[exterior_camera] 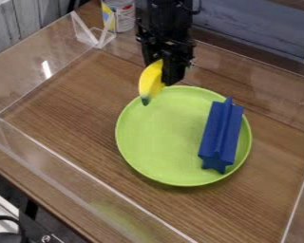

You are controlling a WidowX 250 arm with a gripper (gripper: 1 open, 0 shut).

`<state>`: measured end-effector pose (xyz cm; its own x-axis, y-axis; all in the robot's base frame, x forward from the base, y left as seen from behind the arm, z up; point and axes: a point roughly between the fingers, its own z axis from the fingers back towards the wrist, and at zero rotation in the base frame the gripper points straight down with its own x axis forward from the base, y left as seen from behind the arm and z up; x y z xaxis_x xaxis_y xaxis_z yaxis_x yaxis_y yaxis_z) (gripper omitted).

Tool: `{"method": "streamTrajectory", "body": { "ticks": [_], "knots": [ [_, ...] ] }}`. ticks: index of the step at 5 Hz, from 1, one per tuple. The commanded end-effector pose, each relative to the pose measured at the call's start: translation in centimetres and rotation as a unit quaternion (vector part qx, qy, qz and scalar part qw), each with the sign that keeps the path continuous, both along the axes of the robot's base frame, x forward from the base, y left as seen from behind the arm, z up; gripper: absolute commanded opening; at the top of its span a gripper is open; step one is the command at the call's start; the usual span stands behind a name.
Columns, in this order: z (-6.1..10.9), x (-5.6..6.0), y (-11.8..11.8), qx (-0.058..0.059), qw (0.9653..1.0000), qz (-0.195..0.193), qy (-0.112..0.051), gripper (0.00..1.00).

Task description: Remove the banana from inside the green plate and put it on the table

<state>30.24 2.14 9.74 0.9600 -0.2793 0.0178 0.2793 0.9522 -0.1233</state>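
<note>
My black pincer [165, 68] grips a bright yellow banana [151, 81] with a greenish tip. Below lies a lime-green plate [161, 142], plain and unpatterned, bearing a deep blue ridged block [222, 132]. The table [66, 123] shows brown wood grain in fine streaks, and its clear walls [22, 52] catch pale reflections.
</note>
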Motion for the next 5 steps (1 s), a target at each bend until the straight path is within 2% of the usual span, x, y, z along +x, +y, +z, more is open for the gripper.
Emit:
{"method": "streamTrajectory", "body": {
  "ticks": [1, 2, 3, 4, 5],
  "knots": [
    [0.5, 0.2, 3.8, 0.012, 0.9991, 0.035, -0.021, 0.0],
    [-0.5, -0.8, 8.2, 0.018, 0.9974, 0.066, -0.021, 0.0],
    [-2.0, -1.2, 11.1, 0.022, 0.9962, 0.082, -0.018, 0.0],
    [-4.0, -1.7, 11.9, 0.022, 0.996, 0.086, -0.006, 0.0],
    [-5.9, -1.5, 11.8, 0.018, 0.9965, 0.082, 0.004, 0.0]
  ]
}}
